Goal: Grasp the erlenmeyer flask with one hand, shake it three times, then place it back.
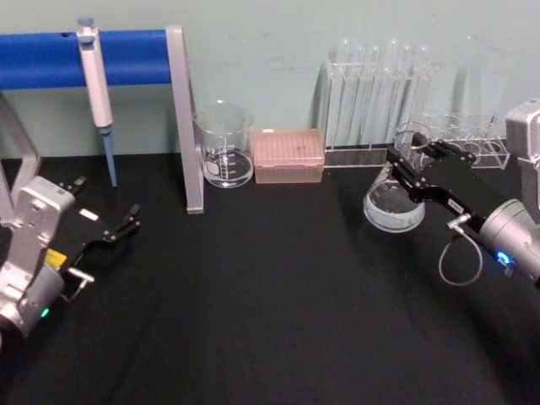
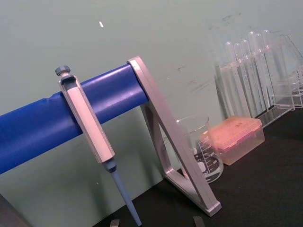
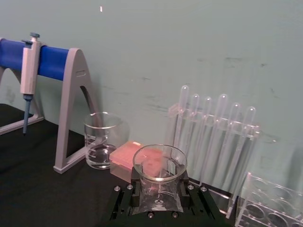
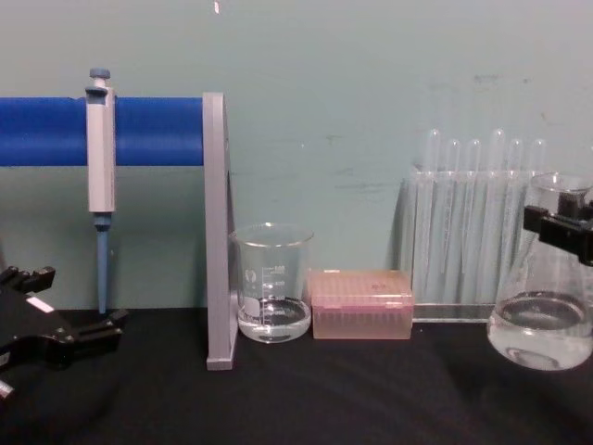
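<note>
One erlenmeyer flask (image 1: 393,207) is showing. One beaker (image 1: 224,156) is sitting here, and one pink box (image 1: 288,156) too. One pipette (image 1: 95,84) is hanging on one blue stand (image 1: 42,59). Six test tubes (image 3: 221,123) are standing in one clear rack (image 4: 414,232). One more clear rack with round holes (image 3: 270,208) is sitting here. Two grippers are showing: the left gripper (image 1: 105,202) and the right gripper (image 1: 412,164).

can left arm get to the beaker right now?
Probably not directly. The left gripper sits open in front of the pipette stand, whose grey end frame stands between it and the beaker. It would likely have to swing around the frame's front.
</note>
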